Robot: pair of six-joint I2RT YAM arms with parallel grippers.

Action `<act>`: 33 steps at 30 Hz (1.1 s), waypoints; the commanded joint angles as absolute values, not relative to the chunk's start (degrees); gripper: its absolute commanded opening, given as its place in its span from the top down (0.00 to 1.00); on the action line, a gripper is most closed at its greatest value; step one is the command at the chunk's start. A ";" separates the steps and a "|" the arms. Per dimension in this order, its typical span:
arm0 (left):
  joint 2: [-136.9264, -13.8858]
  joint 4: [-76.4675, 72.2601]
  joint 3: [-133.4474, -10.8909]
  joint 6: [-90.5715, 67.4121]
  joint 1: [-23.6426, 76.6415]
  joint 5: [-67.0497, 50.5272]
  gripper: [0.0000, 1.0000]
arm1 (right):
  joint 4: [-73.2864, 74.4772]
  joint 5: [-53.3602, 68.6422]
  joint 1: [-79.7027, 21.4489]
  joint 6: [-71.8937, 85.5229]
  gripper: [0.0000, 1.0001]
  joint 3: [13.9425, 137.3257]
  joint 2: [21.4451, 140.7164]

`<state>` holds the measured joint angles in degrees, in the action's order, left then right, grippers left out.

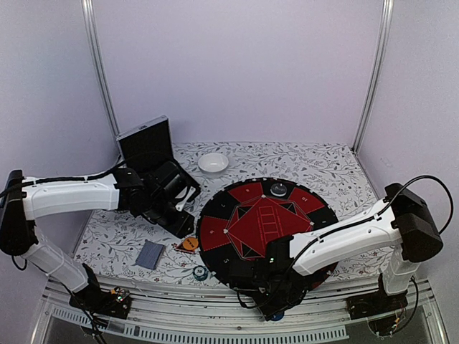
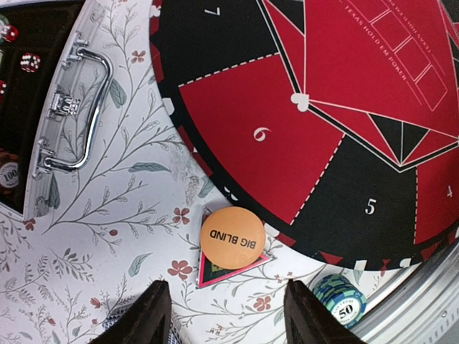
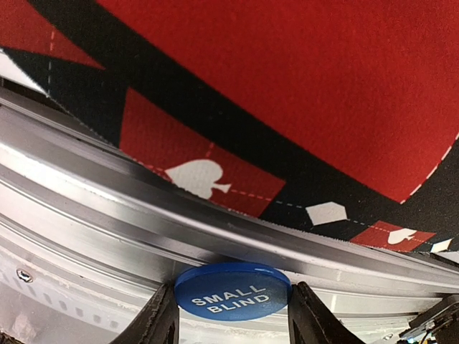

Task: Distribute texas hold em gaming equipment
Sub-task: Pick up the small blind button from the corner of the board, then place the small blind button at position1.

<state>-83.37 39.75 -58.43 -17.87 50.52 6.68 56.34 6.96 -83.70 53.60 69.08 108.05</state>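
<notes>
My right gripper (image 3: pixel 231 315) is shut on the blue "SMALL BLIND" button disc (image 3: pixel 233 290) and holds it by its edges above the metal rail at the table's front edge. In the top view this gripper (image 1: pixel 275 309) is just off the near rim of the mat. My left gripper (image 2: pixel 226 315) is open and empty, hovering above the cloth just short of the orange "BIG BLIND" disc (image 2: pixel 232 238), which lies on a pink-edged triangle. A stack of striped chips marked 50 (image 2: pixel 340 299) stands to its right. Grey-blue cards (image 1: pixel 150 254) lie left of the orange disc (image 1: pixel 190 244).
The round red-and-black felt mat (image 1: pixel 244 193) fills the table's middle, with a small chip stack (image 1: pixel 278 190) at its far side. The open silver case (image 2: pixel 72 107) stands at the back left, with chips inside. A white bowl (image 1: pixel 213 163) sits behind the mat.
</notes>
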 commanded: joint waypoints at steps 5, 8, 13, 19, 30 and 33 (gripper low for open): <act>-81.99 39.29 -57.66 -18.28 51.09 7.10 0.44 | 59.69 1.98 -83.47 54.16 0.60 68.39 107.66; -82.07 39.29 -57.66 -18.16 51.10 7.06 0.44 | 58.80 1.06 -82.07 54.77 0.62 67.12 104.50; -82.59 39.24 -58.07 -17.76 51.13 7.49 0.43 | 58.37 0.10 -80.01 54.12 0.63 66.30 102.38; -82.71 39.11 -57.86 -17.62 51.07 7.58 0.44 | 58.91 -2.86 -75.53 51.10 0.63 65.83 100.42; -81.88 39.51 -58.02 -16.30 50.05 8.57 0.43 | 50.77 -8.26 -47.74 34.22 0.64 63.50 93.61; -82.34 39.76 -58.67 -15.64 49.17 8.65 0.43 | 49.05 -5.66 -40.55 28.98 0.64 62.97 92.88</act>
